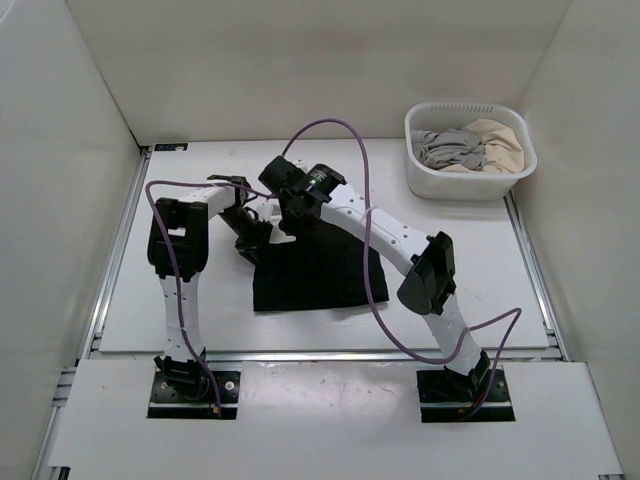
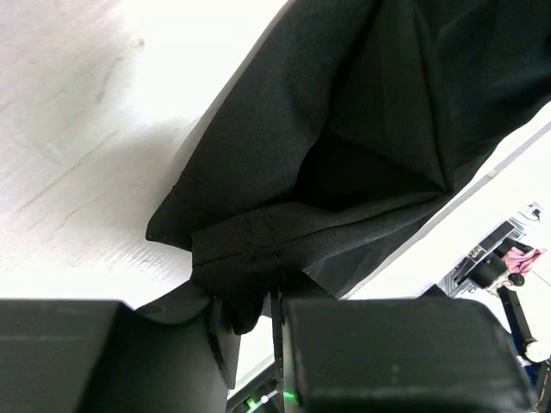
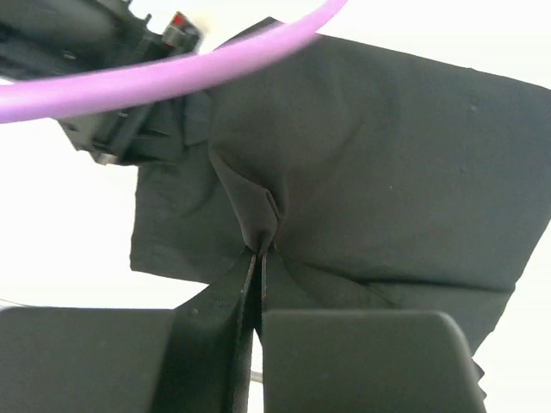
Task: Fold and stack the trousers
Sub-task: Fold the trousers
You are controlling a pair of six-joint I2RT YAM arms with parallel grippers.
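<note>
Top external — both jaws pinch the trousers (image 1: pixel 320 278).

1. Top external view: no text, number, brand or sign is legible. The trousers (image 1: pixel 318 275) show plain black fabric with no readable label, and the wall of the white basket (image 1: pixel 465 186) bears no readable marking.
2. Left wrist view: nothing legible. The trousers (image 2: pixel 344 146) show stitched seams only, with no printed tag.
3. Right wrist view: nothing legible. The trousers (image 3: pixel 387 163) and the purple cable (image 3: pixel 172 73) carry no readable print.
</note>
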